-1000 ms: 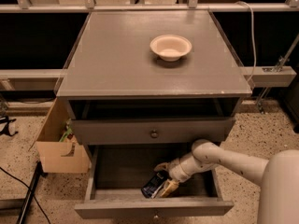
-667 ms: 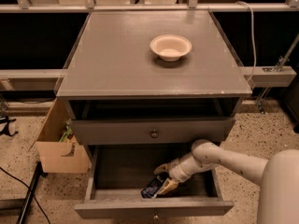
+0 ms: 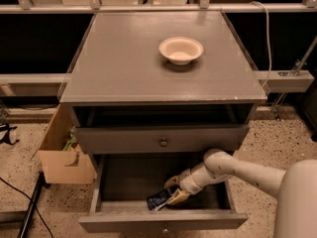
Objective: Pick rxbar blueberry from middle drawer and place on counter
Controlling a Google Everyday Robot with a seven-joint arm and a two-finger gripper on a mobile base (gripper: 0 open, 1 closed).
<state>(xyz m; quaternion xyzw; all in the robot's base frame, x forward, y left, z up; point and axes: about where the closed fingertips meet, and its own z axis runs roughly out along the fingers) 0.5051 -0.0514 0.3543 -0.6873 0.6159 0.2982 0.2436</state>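
The middle drawer [image 3: 124, 182] stands pulled open at the bottom of the cabinet. Inside it, near the front wall, lies the rxbar blueberry [image 3: 159, 200], a dark blue wrapper with pale lettering. My gripper [image 3: 173, 192] reaches down into the drawer from the right on a white arm, and its tan fingers sit around the bar's right end. The counter [image 3: 124, 58] above is a broad grey top.
A white bowl [image 3: 181, 49] rests on the counter toward the back right. The upper drawer with a round knob [image 3: 163, 142] is closed. An open cardboard box [image 3: 62, 155] stands on the floor to the left of the cabinet. Cables lie at the lower left.
The gripper has closed further around the bar.
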